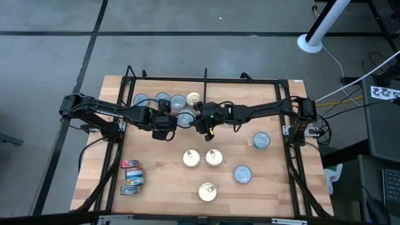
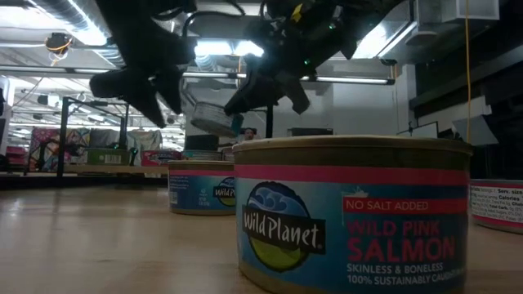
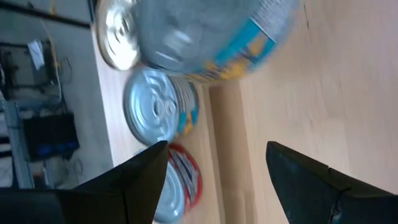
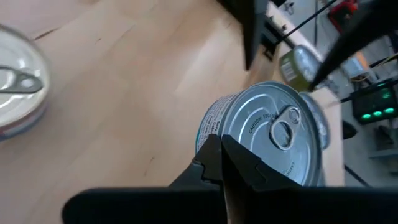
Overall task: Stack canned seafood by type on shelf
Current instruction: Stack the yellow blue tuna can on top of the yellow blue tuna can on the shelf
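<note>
My right gripper [image 1: 197, 122] is shut on a round tin with a silver pull-tab top [image 4: 273, 134] and holds it above the wooden shelf board [image 1: 275, 181], near the far row of tins [image 1: 162, 99]. In the low view this tin [image 2: 214, 119] hangs tilted in the air. My left gripper [image 3: 216, 149] stands open just left of it [image 1: 165, 131], nothing between its fingers; the lifted tin [image 3: 205, 37] looms close ahead of it. Other tins rest flat on the board. My right gripper pinches the tin at the edge of its top [image 4: 216, 124], between its two shut fingers [image 4: 242, 165]. The fingers slant down from the table's right side. The tin is lifted clear of the board and tilted, pull-tab top facing the wrist.
Several tins lie loose on the board: gold-topped ones [image 1: 191, 157] [image 1: 207, 191], silver-blue ones [image 1: 260, 140] [image 1: 242, 174], red-labelled ones at near left [image 1: 132, 178]. A salmon tin [image 2: 351, 212] stands close to the low camera. The black frame [image 1: 294, 156] and divider bar [image 1: 205, 80] edge the board.
</note>
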Motion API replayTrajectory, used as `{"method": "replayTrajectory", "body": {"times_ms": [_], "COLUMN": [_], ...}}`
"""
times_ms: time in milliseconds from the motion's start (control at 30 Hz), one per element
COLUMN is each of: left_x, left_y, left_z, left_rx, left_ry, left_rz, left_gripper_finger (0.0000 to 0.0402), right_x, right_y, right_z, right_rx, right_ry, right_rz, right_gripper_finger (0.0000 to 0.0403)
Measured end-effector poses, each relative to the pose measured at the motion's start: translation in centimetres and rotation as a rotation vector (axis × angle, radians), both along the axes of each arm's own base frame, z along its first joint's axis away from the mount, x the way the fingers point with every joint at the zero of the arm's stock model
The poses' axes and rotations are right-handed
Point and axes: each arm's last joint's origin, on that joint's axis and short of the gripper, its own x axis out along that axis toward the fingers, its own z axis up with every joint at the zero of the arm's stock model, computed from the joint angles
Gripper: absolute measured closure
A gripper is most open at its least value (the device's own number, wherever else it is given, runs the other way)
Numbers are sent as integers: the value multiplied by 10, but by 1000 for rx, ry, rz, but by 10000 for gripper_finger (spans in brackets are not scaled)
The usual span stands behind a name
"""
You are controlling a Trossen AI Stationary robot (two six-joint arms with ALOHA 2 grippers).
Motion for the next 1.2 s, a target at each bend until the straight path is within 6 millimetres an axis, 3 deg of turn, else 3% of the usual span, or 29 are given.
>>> {"method": "replayTrajectory", "body": {"times_ms": [467,700,1000,1200], "left_x": [-9,-9,-11,-16], "left_y": [0,0,0,1], "left_z": [-3,-3,-3,-4], "left_rx": [-20,-20,-26,-34], "left_ry": [51,51,46,72], "left_rz": [79,79,107,156], "left_gripper_finger": [133,133,133,133], "right_x": [4,12,40,49], "right_y": [-29,-29,-34,-47], "right_z": [19,31,16,12], "right_rx": [-104,-139,-158,-166], "right_ry": [-56,-97,-70,-50], "right_rz": [-13,14,27,-13], "right_gripper_finger": [402,402,402,402]}}
